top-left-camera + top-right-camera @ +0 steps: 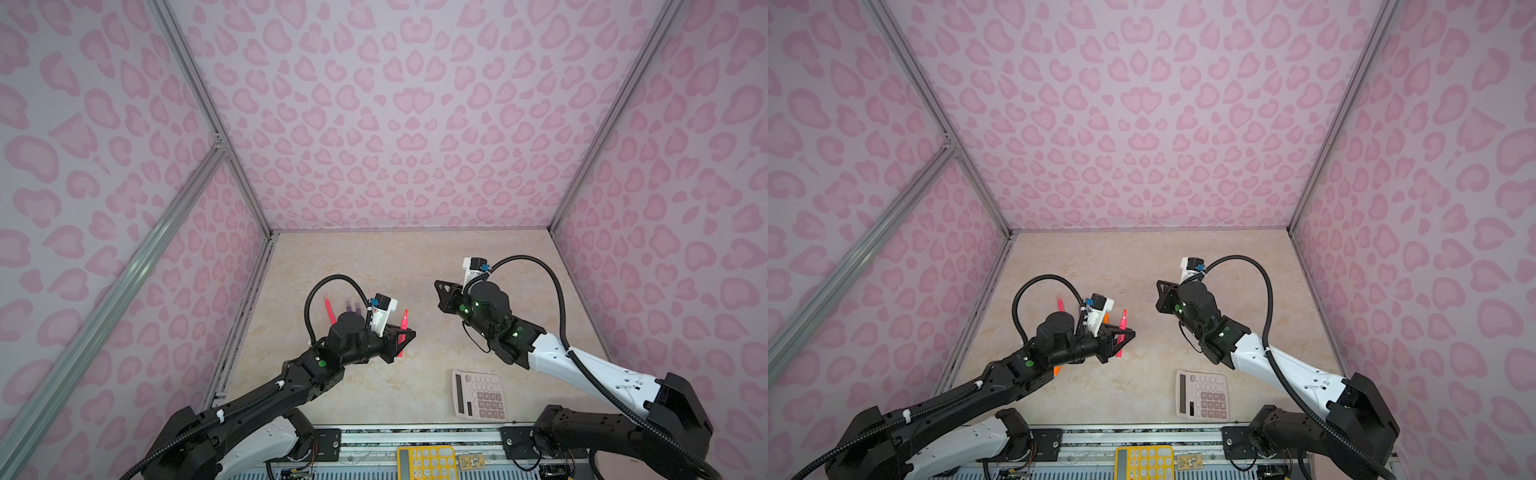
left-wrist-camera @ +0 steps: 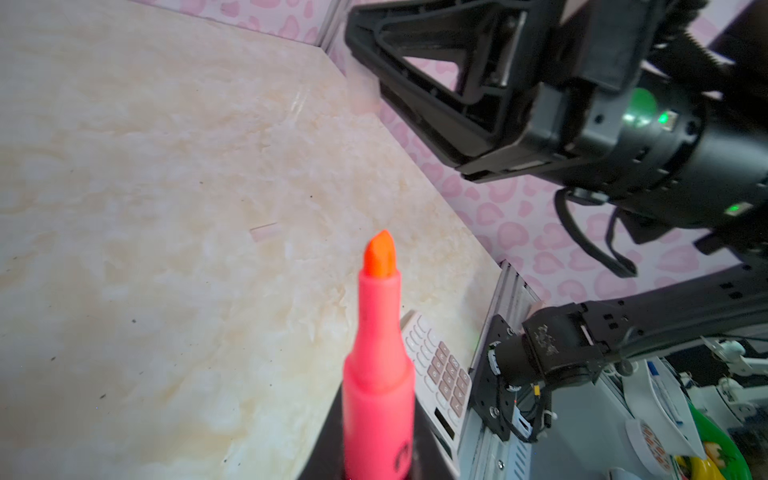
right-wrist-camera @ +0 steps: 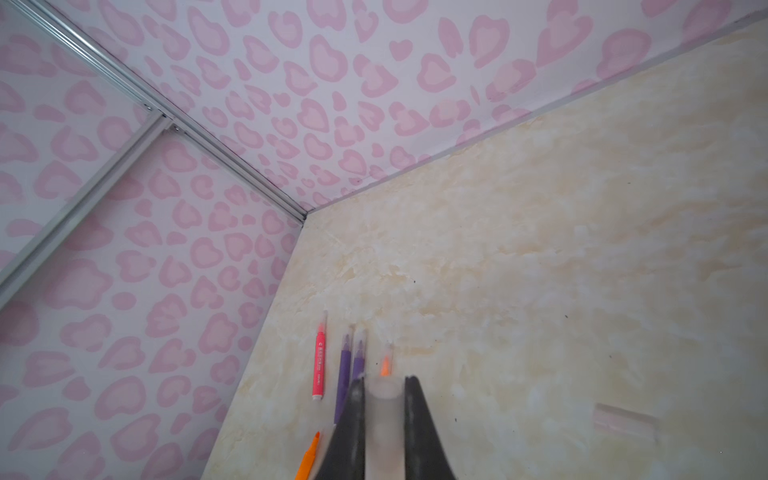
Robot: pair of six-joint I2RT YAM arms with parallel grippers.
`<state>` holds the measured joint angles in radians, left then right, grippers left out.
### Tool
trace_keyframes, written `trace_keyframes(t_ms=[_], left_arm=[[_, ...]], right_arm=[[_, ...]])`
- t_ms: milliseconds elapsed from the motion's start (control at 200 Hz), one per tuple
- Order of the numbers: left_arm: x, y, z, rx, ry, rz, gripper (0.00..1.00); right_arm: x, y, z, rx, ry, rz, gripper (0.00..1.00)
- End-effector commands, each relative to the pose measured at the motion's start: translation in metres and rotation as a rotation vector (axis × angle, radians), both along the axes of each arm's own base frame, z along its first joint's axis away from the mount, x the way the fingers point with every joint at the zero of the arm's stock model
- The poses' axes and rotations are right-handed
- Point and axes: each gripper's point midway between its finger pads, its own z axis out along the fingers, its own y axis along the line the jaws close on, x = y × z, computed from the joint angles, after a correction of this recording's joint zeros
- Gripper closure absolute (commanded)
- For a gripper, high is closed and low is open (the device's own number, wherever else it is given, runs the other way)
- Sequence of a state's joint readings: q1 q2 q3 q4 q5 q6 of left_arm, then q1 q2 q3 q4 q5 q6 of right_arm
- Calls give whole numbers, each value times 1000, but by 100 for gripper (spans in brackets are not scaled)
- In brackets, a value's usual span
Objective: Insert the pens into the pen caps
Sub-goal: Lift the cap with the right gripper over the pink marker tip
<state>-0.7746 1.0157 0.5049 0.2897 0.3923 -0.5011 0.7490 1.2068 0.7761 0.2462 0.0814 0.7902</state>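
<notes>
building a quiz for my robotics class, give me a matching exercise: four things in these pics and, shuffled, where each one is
Things
1. pink-red pen with the orange tip
2. clear pen cap
3. two purple pens
4. pink calculator

Places
A. flat on the table near its front edge
B. in the right gripper
C. side by side on the table
D. held up in the left gripper

Pairs: 1-D, 2-B, 3-C, 4-A

A pink-red pen [image 2: 378, 353] is held aloft, uncapped. Another pink pen [image 3: 318, 361], two purple pens [image 3: 344, 374] and an orange pen [image 3: 307, 457] lie by the desk's [image 1: 374, 266] left edge. A clear cap [image 3: 384, 409] is held; a loose cap [image 3: 625, 417] lies apart.
</notes>
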Motion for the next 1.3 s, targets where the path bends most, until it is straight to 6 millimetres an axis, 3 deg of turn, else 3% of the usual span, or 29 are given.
trace_keyframes(t_ms=[0, 150, 345, 1295], left_arm=[[-10, -10, 20, -51, -74, -74, 97], [-10, -18, 14, -22, -64, -89, 97], [-3, -20, 6, 2, -38, -61, 97], [15, -3, -1, 66, -40, 83, 97]], right_arm=[[-10, 24, 34, 153, -95, 115, 100], [-26, 41, 44, 200, -143, 211, 100], [-37, 58, 36, 186, -136, 251, 100], [-48, 68, 20, 151, -103, 264, 100]])
